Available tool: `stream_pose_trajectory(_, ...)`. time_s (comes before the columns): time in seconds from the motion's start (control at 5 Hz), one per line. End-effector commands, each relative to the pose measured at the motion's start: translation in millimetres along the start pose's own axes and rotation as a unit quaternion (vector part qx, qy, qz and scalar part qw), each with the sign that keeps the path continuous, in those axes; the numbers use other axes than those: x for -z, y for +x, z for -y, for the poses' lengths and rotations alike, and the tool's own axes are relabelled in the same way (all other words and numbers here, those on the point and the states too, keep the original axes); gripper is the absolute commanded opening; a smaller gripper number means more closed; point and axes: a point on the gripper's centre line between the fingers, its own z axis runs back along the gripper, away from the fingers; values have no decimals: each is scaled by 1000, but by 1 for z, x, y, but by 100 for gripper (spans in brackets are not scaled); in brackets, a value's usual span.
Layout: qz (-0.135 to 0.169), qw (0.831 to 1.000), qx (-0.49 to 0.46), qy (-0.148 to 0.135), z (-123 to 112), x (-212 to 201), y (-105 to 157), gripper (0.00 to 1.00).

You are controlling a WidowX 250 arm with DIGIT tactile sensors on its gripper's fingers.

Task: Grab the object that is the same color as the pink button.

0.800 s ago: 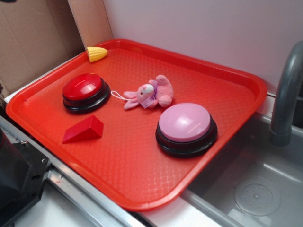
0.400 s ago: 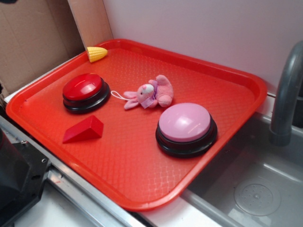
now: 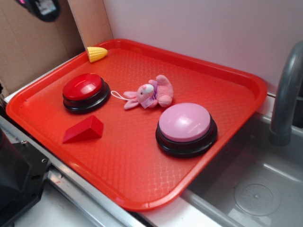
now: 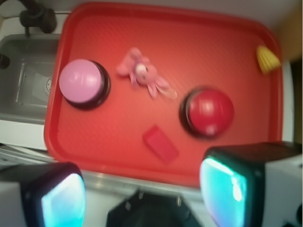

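A small pink plush bunny lies on its side in the middle of the red tray, between the two buttons. The pink button, pale pink dome on a black base, sits to the bunny's right in the exterior view. My gripper hovers high above the tray's near edge, open, with nothing between its pads. In the exterior view only a dark part of the gripper shows at the top left corner.
A red-topped button and a red wedge block lie on the tray's left half. A yellow corn piece rests at the far corner. A grey sink with a faucet adjoins the tray.
A dark part of the gripper has come into the exterior view at the top left corner. Nothing on the tray has moved.
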Motion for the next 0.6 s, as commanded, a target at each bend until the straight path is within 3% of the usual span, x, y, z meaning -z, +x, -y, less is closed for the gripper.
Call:
stream_pose_trajectory(0.0, 28, 994, 101, 12, -10, 52, 37, 100)
stream_pose_trajectory(0.2, 27, 992, 122, 34, -25, 92, 54, 100)
stream_pose_trajectory(0.4, 39, 987, 152, 34, -30, 129, 64, 100)
